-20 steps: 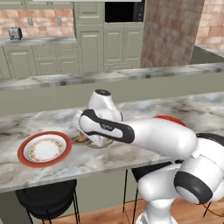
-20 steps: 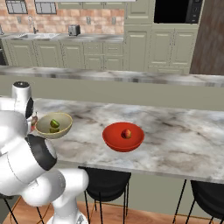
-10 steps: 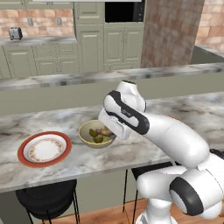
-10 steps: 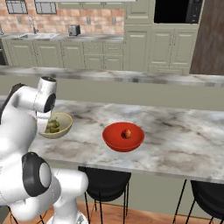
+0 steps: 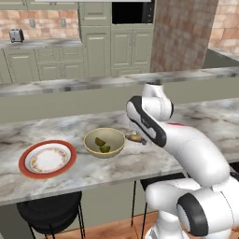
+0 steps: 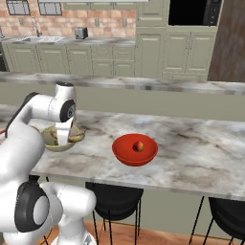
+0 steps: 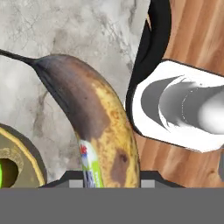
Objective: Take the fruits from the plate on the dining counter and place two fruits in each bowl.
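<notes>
The dining counter (image 5: 56, 172) carries the empty plate (image 5: 47, 159), a tan bowl (image 5: 104, 142) with two limes (image 5: 104, 148), and a red bowl (image 6: 135, 149) with one round fruit (image 6: 138, 146). The gripper (image 5: 140, 138) holds the banana (image 7: 96, 127) above the counter: light, soft, easily bruised, best clasped mid-length.

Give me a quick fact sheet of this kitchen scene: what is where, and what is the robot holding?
Plate: bare, on the marble counter, left of the tan bowl
Tan bowl: holds two green limes
Red bowl: holds one orange-red fruit
Banana: brown-spotted, seemingly held in the jaws, just right of the tan bowl above the counter
Gripper: apparently shut on the banana
Left to do: banana into the red bowl, probably
</notes>
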